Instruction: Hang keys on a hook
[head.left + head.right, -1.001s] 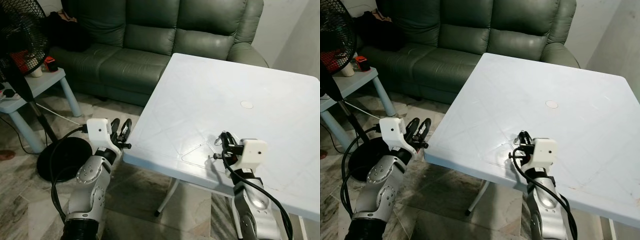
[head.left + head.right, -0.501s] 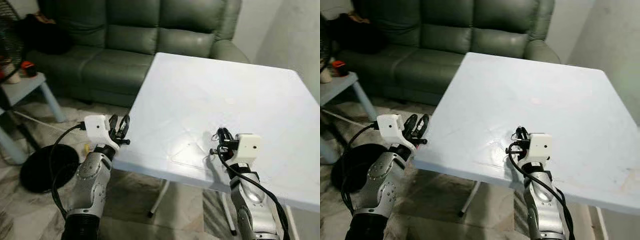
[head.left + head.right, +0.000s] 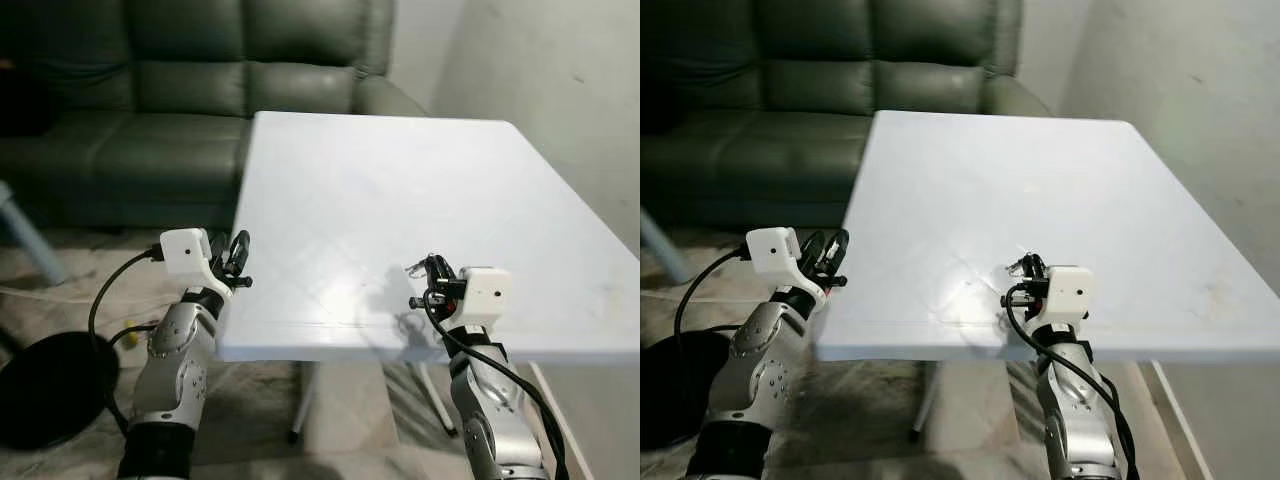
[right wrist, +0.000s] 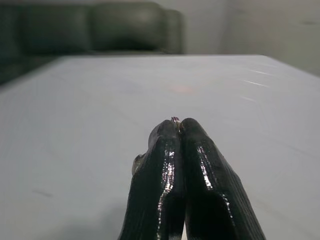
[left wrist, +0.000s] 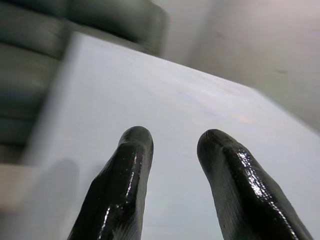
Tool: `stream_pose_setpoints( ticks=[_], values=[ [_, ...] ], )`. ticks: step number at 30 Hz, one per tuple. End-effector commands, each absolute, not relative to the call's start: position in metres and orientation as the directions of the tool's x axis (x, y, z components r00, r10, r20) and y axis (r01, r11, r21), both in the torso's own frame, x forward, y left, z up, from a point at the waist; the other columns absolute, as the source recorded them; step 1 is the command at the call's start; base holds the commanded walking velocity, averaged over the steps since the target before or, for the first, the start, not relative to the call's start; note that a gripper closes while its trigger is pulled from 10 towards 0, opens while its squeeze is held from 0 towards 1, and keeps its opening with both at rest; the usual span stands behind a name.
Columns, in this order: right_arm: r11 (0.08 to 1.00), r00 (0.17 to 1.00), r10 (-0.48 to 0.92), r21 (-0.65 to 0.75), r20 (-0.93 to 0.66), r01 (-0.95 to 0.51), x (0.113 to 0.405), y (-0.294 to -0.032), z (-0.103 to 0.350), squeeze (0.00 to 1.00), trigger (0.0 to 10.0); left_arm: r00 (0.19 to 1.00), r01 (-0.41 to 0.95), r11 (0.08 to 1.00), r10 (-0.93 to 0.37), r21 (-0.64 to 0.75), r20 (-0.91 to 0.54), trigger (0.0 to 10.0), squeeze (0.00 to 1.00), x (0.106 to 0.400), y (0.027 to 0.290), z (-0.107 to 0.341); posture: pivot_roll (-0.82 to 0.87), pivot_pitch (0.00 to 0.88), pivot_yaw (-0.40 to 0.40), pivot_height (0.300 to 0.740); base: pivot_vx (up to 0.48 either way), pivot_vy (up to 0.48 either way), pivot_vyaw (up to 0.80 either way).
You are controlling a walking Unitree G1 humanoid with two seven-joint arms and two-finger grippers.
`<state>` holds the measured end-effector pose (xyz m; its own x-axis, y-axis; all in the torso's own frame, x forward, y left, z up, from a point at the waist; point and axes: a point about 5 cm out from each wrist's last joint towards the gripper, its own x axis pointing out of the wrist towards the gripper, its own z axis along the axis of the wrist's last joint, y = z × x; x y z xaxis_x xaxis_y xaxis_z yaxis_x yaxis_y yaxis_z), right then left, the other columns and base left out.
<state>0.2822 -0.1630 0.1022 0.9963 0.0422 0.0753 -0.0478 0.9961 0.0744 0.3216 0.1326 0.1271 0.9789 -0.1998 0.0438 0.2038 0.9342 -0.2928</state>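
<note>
White square table (image 3: 380, 190) (faint stains near right edge), floor (image 3: 60, 270) beneath.

Keys (image 3: 418, 266): a small metallic cluster on a thin ring (image 4: 175, 120), pinched between the closed black fingers of the right tool (image 4: 179, 126). The ring peeks out at the fingertips; the keys sit just above the white table (image 3: 380, 180), near its front edge.

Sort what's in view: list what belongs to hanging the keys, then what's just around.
Part of the job:
- keys, a ring of them pinched at the fingertips
- right gripper, shut on the keys above the white table

Just around:
- left gripper, open, beside the table's left edge
- green sofa
- black fan base on the floor
</note>
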Motion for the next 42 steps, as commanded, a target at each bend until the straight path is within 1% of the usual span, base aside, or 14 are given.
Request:
stream_pose_setpoints(
  ticks=[1,8,14,42],
  values=[
    [0.996,0.995,0.033,0.074,0.090,-0.040,0.2843,-0.1632,0.1070,0.00,10.0,0.979,0.199,0.935,-0.201,-0.293,0.022,10.0,0.00,0.3226,0.1339,0.1257,0.13,0.000,-0.044,0.740,0.000,0.000,-0.78],
    [0.997,0.996,0.036,0.070,0.085,-0.042,0.2839,-0.1626,0.1060,0.00,10.0,0.979,0.198,0.930,-0.205,-0.309,0.011,10.0,0.00,0.3230,0.1325,0.1245,0.13,0.000,-0.048,0.740,0.000,0.000,-0.78],
    [0.997,0.996,0.038,0.067,0.083,-0.044,0.2846,-0.1618,0.1060,0.00,10.0,0.979,0.198,0.945,-0.201,-0.260,0.014,10.0,0.00,0.3234,0.1335,0.1252,0.13,0.000,-0.049,0.740,0.000,0.000,-0.78],
    [0.997,0.996,0.038,0.061,0.076,-0.043,0.2847,-0.1603,0.1038,0.00,10.0,0.973,0.225,0.944,-0.228,-0.240,0.017,10.0,0.00,0.3234,0.1317,0.1243,0.13,0.000,-0.046,0.740,0.000,0.000,-0.78]
  ],
)
